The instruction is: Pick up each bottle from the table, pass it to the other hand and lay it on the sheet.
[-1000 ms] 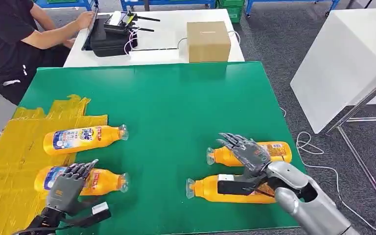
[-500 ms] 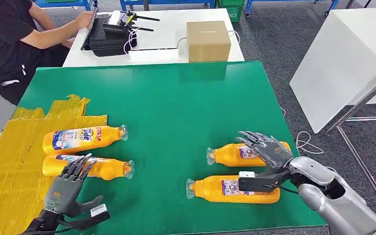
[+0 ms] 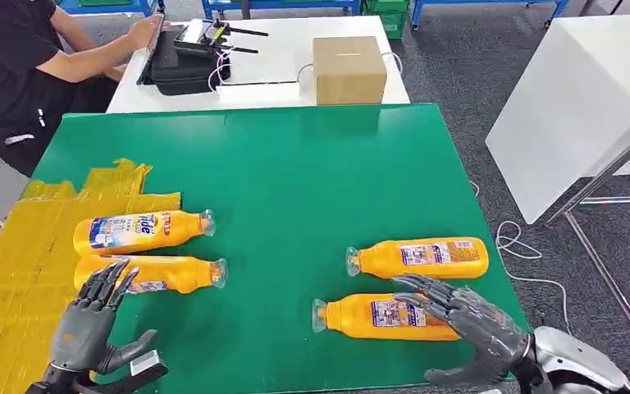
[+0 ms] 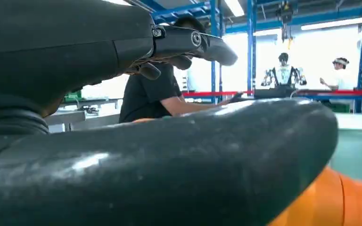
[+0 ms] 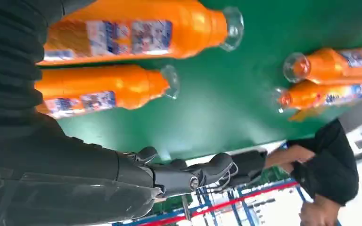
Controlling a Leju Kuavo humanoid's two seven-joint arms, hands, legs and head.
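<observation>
Four orange bottles lie on the green table (image 3: 312, 164). Two lie side by side at the left, bodies on the yellow sheet (image 3: 16, 271) and caps over the green: the far one (image 3: 139, 231) and the near one (image 3: 160, 273). My left hand (image 3: 86, 328) hovers just short of the near one with fingers spread, holding nothing; that bottle (image 4: 344, 202) shows past its thumb (image 4: 146, 155). At the right lie a far bottle (image 3: 418, 256) and a near bottle (image 3: 381, 316). My right hand (image 3: 467, 324) is spread over the near bottle's base end, gripping nothing. The right wrist view shows these two (image 5: 136, 35) (image 5: 103, 92).
A cardboard box (image 3: 349, 70) and a black case (image 3: 180, 61) stand on the white table behind. A person (image 3: 16, 57) sits at the back left. A white panel (image 3: 574, 98) stands to the right, with a cable (image 3: 513, 238) on the floor below it.
My left hand has let go of the near left bottle and drawn back; that bottle now lies against the far one. My right hand has risen and pulled back but is still over the near right bottle.
</observation>
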